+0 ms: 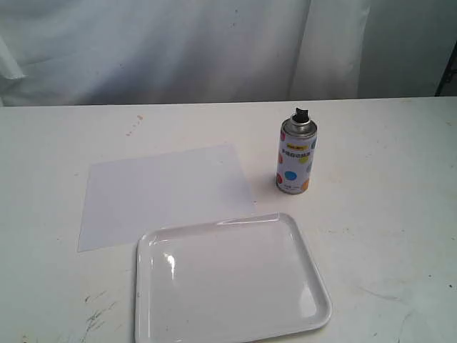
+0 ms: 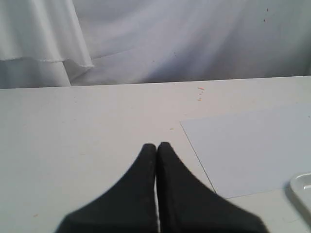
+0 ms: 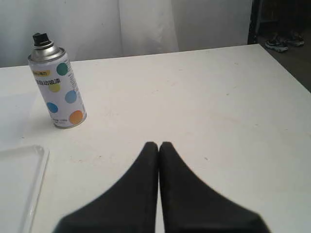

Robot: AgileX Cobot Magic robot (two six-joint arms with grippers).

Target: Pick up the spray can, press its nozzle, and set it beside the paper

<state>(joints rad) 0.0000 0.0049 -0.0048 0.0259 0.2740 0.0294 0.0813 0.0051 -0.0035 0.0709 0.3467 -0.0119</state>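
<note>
The white spray can [image 1: 295, 158] with coloured dots stands upright on the table, right of the paper [image 1: 164, 191]; its black nozzle [image 1: 301, 113] tops the silver dome. In the right wrist view the spray can [image 3: 58, 92] stands well ahead of my right gripper [image 3: 159, 144], which is shut and empty; the nozzle [image 3: 40, 38] shows at its top. My left gripper [image 2: 157, 145] is shut with nothing in it, held well above the table, back from the paper [image 2: 252, 145] and to its left. Neither gripper shows in the exterior view.
A glossy white rimmed tray [image 1: 314, 271] lies in front of the paper, overlapping its near edge; its rim [image 3: 43, 165] shows in the right wrist view. White cloth [image 1: 178, 50] hangs behind the table. The table's right edge [image 3: 286, 65] drops off to the floor.
</note>
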